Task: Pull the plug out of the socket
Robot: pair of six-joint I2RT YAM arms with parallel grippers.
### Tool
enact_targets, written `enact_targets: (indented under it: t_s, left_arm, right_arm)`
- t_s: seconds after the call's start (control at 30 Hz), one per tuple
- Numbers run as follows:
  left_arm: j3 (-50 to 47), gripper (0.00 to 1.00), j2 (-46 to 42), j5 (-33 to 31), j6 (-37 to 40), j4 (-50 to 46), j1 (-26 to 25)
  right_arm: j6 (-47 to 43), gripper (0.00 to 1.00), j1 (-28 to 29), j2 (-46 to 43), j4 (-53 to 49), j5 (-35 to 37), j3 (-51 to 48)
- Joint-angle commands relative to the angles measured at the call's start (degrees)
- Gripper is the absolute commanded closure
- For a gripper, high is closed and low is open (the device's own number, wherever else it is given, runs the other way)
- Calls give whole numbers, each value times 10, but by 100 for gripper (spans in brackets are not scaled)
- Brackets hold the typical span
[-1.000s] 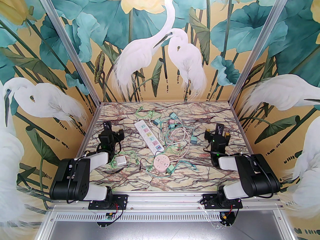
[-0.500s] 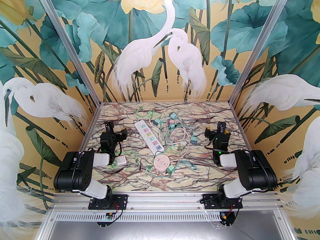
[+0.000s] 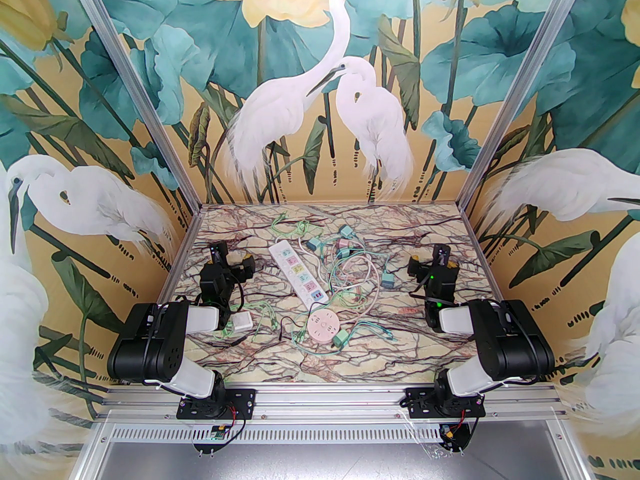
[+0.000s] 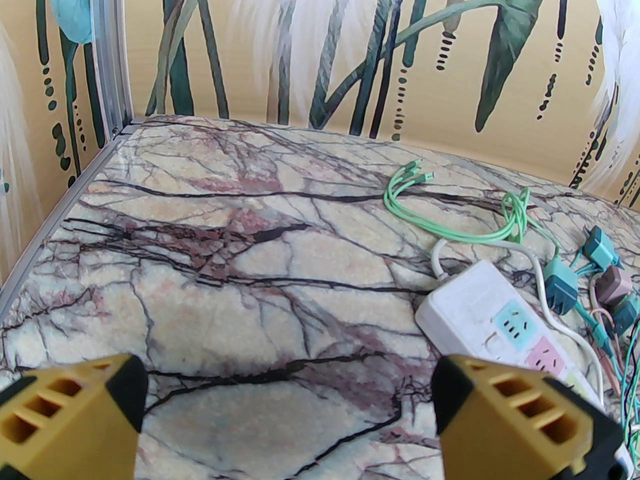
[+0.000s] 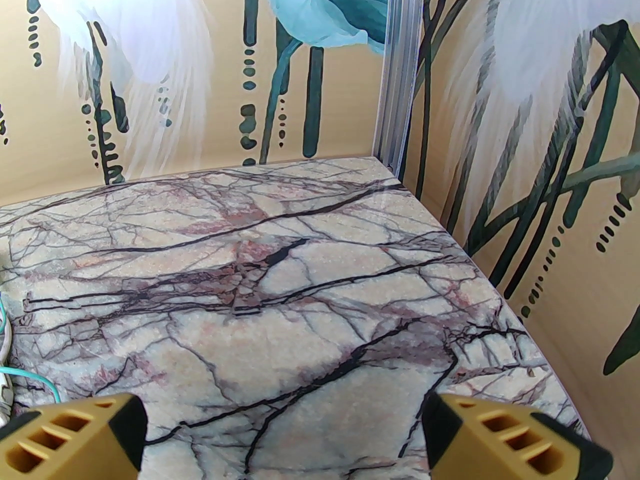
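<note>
Plug point(image 3: 341, 338), a teal one, rests touching the near-right side of the round pink socket point(image 3: 325, 327), around the middle of the bench point(image 3: 400, 363) toward its near edge. Whether it is seated I cannot tell. My left gripper point(image 4: 287, 418) hovers over the bench's left half, jaws spread wide and empty, the white power strip point(image 4: 480, 313) just to its right. My right gripper point(image 5: 282, 428) hangs near the right edge, jaws equally wide, gripping nothing. Green cables point(image 4: 450, 230) sprawl by the strip's far end.
</note>
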Motion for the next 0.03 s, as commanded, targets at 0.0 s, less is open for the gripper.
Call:
enact_targets:
  t_s: [0.0]
  left_arm:
    - [-4,0,4,10,7,14,2]
  right_arm:
    - [8,1,-1,-1,-1,-2,12]
